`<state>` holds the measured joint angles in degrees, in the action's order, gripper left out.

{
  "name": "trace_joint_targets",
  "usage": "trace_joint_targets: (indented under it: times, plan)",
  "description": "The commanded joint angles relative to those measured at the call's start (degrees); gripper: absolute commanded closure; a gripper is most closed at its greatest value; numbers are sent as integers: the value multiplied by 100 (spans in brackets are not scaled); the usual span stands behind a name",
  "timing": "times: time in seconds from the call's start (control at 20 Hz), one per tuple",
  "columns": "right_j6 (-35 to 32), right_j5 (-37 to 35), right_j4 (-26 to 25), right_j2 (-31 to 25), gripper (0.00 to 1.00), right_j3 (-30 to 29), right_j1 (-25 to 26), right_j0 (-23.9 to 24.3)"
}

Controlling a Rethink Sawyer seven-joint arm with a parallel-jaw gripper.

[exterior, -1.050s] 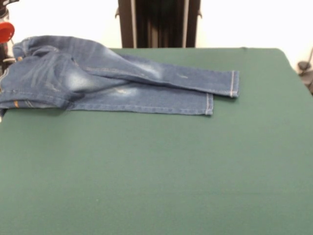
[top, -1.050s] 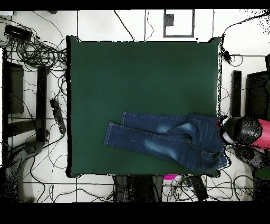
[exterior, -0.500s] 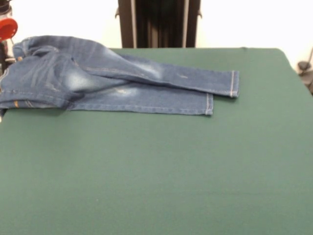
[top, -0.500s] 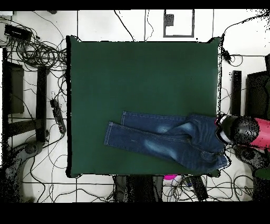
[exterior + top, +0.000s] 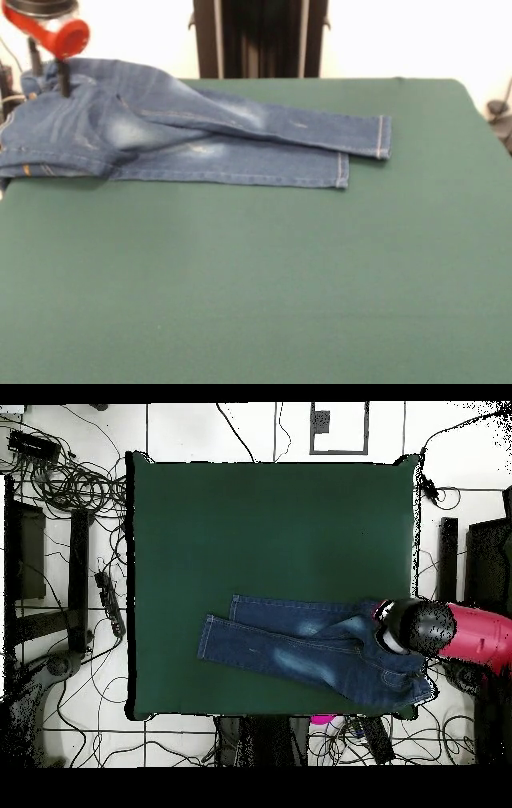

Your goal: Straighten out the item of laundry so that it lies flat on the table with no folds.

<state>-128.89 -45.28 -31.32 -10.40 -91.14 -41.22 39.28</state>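
Observation:
The item of laundry, small blue jeans (image 5: 200, 132), lies at the far left of the green table (image 5: 280, 280). Its waist is bunched at the table's left edge and its two legs point right, one partly over the other. My gripper (image 5: 48, 74) hangs open over the waist. One dark finger (image 5: 62, 82) hangs above the denim and the other stands behind the waistband. In the overhead view the jeans (image 5: 300, 642) lie near the table's (image 5: 270, 534) lower right corner. There the red and black arm (image 5: 425, 627) covers the waist and hides the fingers.
The waist end of the jeans reaches the table's side edge. A dark pedestal (image 5: 260, 36) stands behind the far edge. Tangled cables (image 5: 70, 484) and dark stands (image 5: 45, 574) lie on the floor around the table.
The arm has swung in from the table's edge over the jeans' waist, and the fingers now show above the denim. The jeans have not moved.

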Motion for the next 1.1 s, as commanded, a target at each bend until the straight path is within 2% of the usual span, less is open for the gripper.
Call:
trace_joint_targets:
  times: [0.05, 0.5, 0.6, 0.85, 1.1]
  plan:
    - [-1164, 213, 625, 97, 0, -945, 185, -597]
    - [-1543, 961, 1137, 314, 0, -1123, 579, -1066]
    - [-1511, 875, 1210, 444, 0, -1074, 681, -1192]
    - [-1184, 123, 1431, 659, 0, -987, 1003, -1337]
    - [-1262, 319, 1696, 824, 0, -1047, 1205, -1470]
